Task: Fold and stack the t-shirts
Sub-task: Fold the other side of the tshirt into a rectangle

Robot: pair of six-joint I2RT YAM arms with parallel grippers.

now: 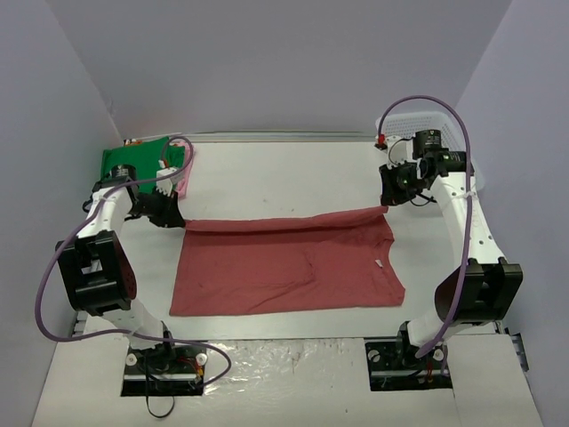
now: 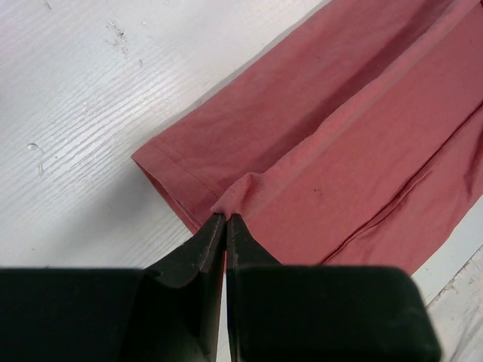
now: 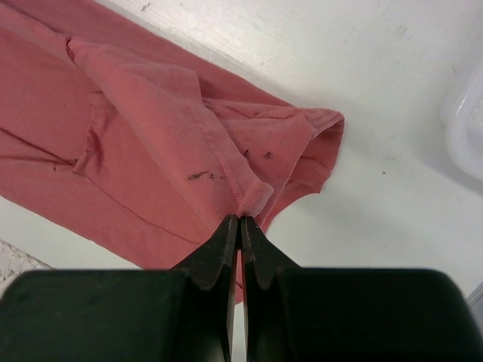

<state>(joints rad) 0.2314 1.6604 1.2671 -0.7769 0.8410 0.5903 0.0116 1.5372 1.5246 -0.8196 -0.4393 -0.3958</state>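
A large dusty-red t-shirt (image 1: 284,267) lies spread across the middle of the table, its far edge lifted and folded over. My left gripper (image 1: 175,218) is shut on the shirt's far left corner; the left wrist view has the jaws (image 2: 226,217) pinching a fold of the red cloth (image 2: 332,151). My right gripper (image 1: 388,197) is shut on the far right corner, and its jaws (image 3: 239,219) pinch a bunched hem of the same shirt (image 3: 143,143). A bright green t-shirt (image 1: 133,158) lies at the far left, with a strip of pale pink t-shirt (image 1: 185,178) beside it.
A white mesh basket (image 1: 436,129) stands at the far right corner, behind the right arm; its rim (image 3: 464,121) shows in the right wrist view. Grey walls close in the table on three sides.
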